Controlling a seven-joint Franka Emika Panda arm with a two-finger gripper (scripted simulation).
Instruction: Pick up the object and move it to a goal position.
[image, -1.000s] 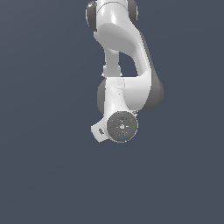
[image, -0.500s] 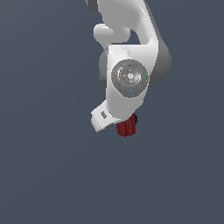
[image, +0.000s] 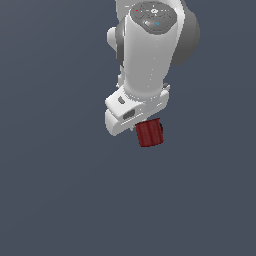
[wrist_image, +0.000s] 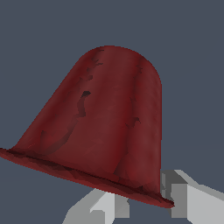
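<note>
Exterior view: white arm (image: 150, 50) reaches down against plain dark blue-grey background; the dark red ribbed cylinder (image: 149, 133) sticks out just below the gripper (image: 142, 125), touching its underside. Fingers hidden by the gripper body here. Wrist view: cylinder (wrist_image: 105, 122) fills the frame, grey fingers (wrist_image: 183, 194) pressed at its wide rim on both sides. Gripper clamped on the cylinder.

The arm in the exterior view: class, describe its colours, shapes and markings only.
The arm is glossy white with rounded, tube-like links and dark grey joint sections. A grey round cap at its top carries tiny red and blue marks. The gripper has a blocky white body with small grey rectangular insets. No cables show. In the wrist view, its fingers look pale grey and angular.
</note>
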